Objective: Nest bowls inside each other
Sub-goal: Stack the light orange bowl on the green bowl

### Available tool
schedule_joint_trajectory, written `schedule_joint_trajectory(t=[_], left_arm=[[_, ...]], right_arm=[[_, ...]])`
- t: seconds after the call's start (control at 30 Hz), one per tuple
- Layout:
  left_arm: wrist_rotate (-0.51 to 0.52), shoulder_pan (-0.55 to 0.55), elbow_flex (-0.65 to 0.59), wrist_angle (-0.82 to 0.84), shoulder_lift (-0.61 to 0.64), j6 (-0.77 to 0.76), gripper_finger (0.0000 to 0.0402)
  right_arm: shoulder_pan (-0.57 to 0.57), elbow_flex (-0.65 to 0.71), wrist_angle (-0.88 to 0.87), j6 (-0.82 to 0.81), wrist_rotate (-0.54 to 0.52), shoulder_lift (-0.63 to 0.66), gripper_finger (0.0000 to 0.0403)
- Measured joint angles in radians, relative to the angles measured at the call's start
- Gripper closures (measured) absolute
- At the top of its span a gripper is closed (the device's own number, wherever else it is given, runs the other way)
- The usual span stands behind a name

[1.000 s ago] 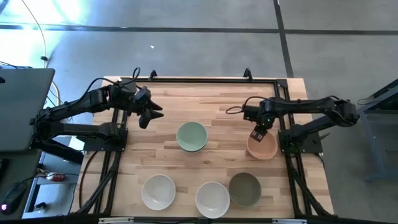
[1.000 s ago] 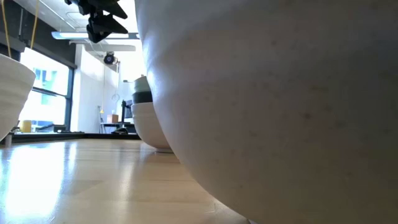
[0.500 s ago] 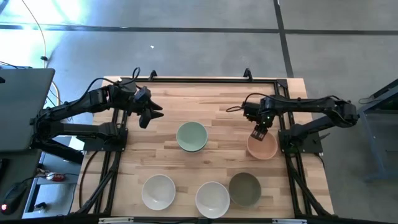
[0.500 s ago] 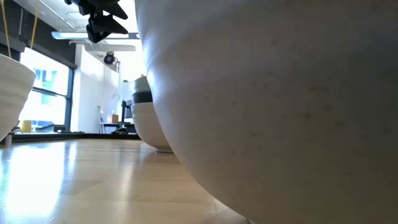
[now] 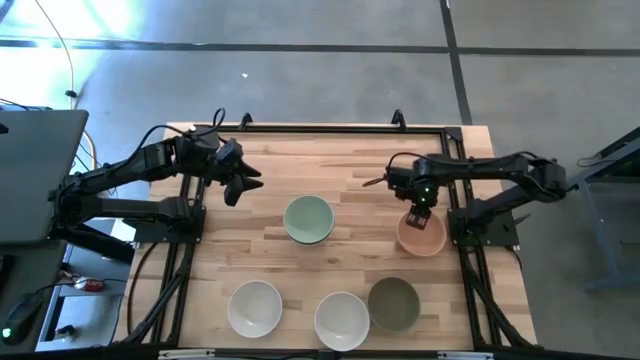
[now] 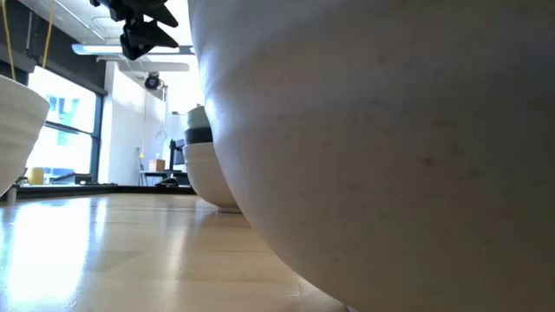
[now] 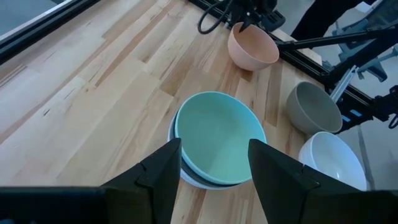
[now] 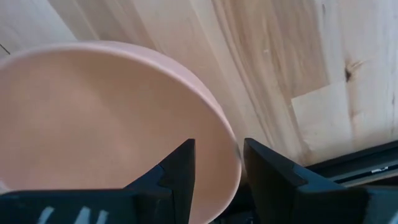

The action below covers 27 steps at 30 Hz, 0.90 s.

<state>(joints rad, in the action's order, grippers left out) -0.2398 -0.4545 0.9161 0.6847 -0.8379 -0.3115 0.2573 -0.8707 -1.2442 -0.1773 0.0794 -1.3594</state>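
Pale butcher-block table (image 5: 350, 160) carries the bowls. Near its right edge sits the peach bowl (image 5: 421, 236), and the right gripper (image 5: 416, 215) straddles this bowl's rim, one finger inside and one outside, jaws narrowly parted around the wall. At the table's middle the mint bowl (image 5: 308, 219) sits nested in a short stack. Along the front edge stand a white bowl (image 5: 254, 307), a second white bowl (image 5: 342, 320) and the olive-grey bowl (image 5: 393, 303) touching it. The left gripper (image 5: 240, 186) hovers part open above the back-left part, holding nothing.
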Motion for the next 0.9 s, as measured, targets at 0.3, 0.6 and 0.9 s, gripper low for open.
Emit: schedule_joint_trajectory(t=[0.3, 0.6, 0.9], left_arm=[[0.000, 0.000, 0.000, 0.000, 0.000, -0.003, 0.0225], [0.000, 0.000, 0.000, 0.000, 0.000, -0.003, 0.0225], [0.000, 0.000, 0.000, 0.000, 0.000, -0.003, 0.0225]], right_arm=[[0.000, 0.000, 0.011, 0.065, -0.001, -0.051, 0.0274], [0.000, 0.000, 0.016, 0.107, -0.001, -0.055, 0.0291], [0.000, 0.000, 0.018, 0.111, -0.002, -0.055, 0.0388]])
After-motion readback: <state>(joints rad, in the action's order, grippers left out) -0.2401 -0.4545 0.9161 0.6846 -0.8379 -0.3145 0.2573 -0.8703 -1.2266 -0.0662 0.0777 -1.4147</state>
